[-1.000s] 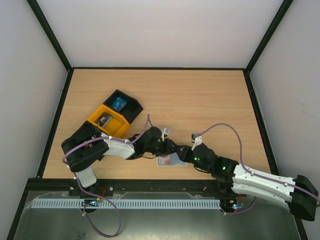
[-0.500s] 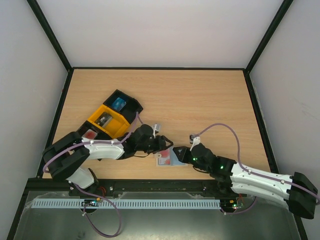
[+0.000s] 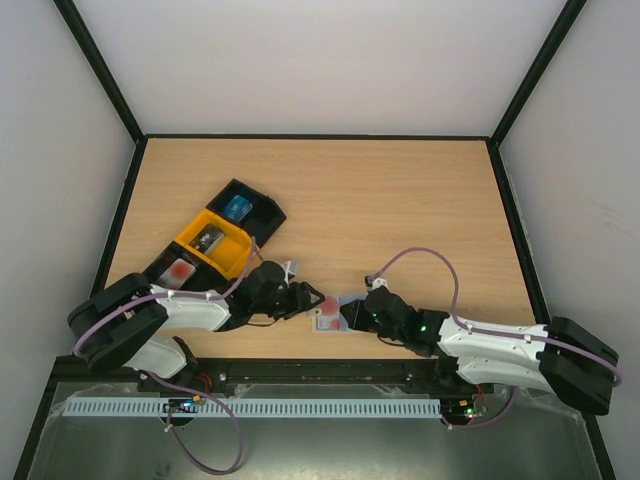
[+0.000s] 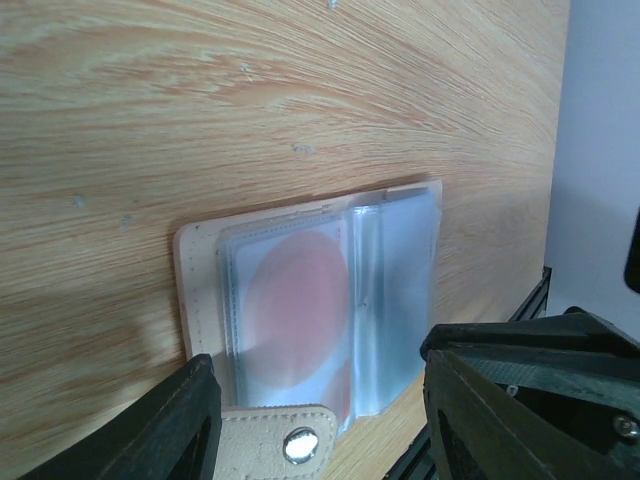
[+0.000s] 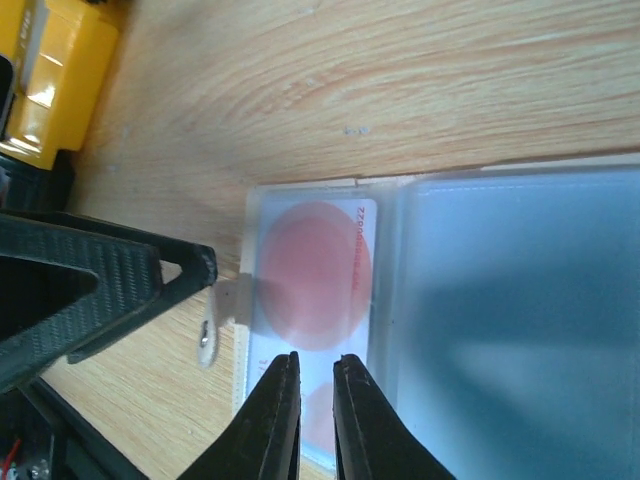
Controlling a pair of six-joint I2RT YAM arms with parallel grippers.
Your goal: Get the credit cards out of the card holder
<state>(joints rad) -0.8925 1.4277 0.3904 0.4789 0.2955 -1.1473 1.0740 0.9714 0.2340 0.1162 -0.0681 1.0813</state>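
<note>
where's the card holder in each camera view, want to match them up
Top external: card holder lies low in the picture, just right of centre.
Left wrist: lower centre, lying open with its clear sleeves up.
Right wrist: fills the right and lower part.
Shared landmark: the red-disc card in its sleeve.

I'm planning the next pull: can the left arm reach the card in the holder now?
Likely yes: its open end effector is at the holder, sleeved card just ahead, nothing between.
</note>
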